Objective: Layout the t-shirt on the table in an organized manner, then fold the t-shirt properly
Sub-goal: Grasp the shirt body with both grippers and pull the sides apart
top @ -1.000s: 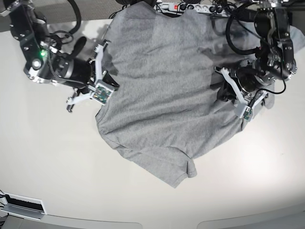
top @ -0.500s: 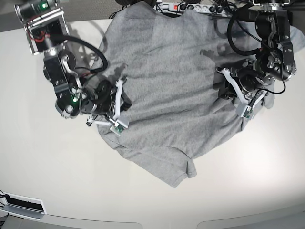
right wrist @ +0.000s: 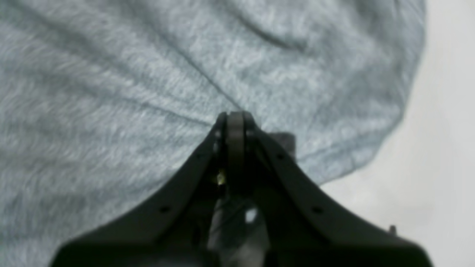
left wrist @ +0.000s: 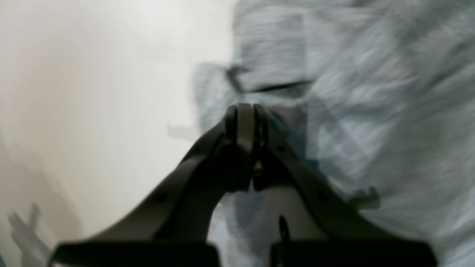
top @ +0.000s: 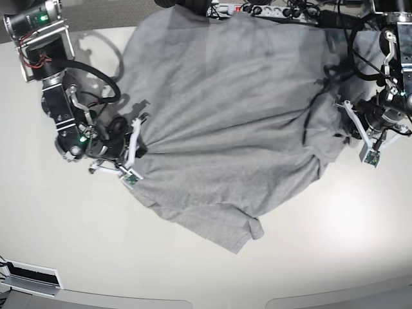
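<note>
The grey t-shirt (top: 225,122) is spread plain side up across the far half of the off-white table (top: 77,244), its upper part reaching the far edge, where a power strip (top: 248,9) is seen. No lettering is visible on the upward face. One short sleeve (top: 241,233) points toward the near edge, lying flat on the tabletop.

The right gripper (top: 137,138) is seen at the shirt's side edge nearest the table's left side in the base view. Its jaws are pressed fully together, and fabric is pinched between them: in the right wrist view, creases (right wrist: 193,89) in the cloth radiate from the closed right gripper (right wrist: 234,120) tips. The same tension lines are visible in the base view, running from that grip across the shirt.

The left gripper (top: 344,119) is found at the opposite side of the shirt, toward the table's right side. Its jaws are likewise closed tight, as shown in the left wrist view, where the left gripper (left wrist: 243,111) tips meet at a hemmed edge of the cloth (left wrist: 267,87). That view is blurred, but the fabric is bunched and drawn toward the tips, so the shirt is held there too. The cloth between the two grips is pulled taut, with loose folds gathered near the left gripper.
</note>
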### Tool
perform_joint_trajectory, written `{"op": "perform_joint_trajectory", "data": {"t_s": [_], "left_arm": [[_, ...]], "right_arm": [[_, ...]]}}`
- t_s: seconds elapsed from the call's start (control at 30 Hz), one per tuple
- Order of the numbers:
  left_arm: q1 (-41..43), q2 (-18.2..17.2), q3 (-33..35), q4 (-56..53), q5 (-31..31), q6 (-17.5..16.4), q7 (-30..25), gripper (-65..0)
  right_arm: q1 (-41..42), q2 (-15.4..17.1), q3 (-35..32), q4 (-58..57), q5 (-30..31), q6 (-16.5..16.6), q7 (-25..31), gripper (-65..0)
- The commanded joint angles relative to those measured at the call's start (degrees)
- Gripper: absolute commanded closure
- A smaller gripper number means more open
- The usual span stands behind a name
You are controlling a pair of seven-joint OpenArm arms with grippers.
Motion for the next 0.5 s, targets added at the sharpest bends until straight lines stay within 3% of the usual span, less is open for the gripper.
{"op": "perform_joint_trajectory", "data": {"t_s": [0.0, 0.13, 0.17, 0.27, 0.33, 0.47], "left_arm": [[-0.6, -1.3, -0.3, 0.7, 0.3, 0.3, -0.7, 0.0], [-1.0, -2.3, -0.5, 2.4, -5.5, -0.3, 0.2, 0.0], [-1.0, -2.1, -0.5, 3.6, -9.7, -2.3, 0.7, 0.0], [-1.0, -0.7, -0.4, 5.6, -27.0, -14.5, 3.1, 0.0], [-1.0, 1.5, -0.4, 5.7, -33.5, -18.8, 3.8, 0.0], [-1.0, 5.9, 0.8, 4.7, -31.6, -18.8, 3.5, 0.0]], "right_arm": [[0.6, 0.9, 0.2, 0.1, -1.8, -1.2, -2.0, 0.0], [0.6, 1.3, 0.2, 0.1, -1.6, -1.6, -3.1, 0.0], [0.5, 1.4, 0.2, 0.1, -1.5, -1.2, -3.0, 0.0], [0.5, 1.4, 0.2, 0.1, 0.8, 0.7, -3.0, 0.0], [0.5, 1.4, 0.2, 0.1, 2.5, 1.5, -3.0, 0.0], [0.5, 1.4, 0.2, 0.1, 2.8, 1.4, -3.2, 0.0]]}}
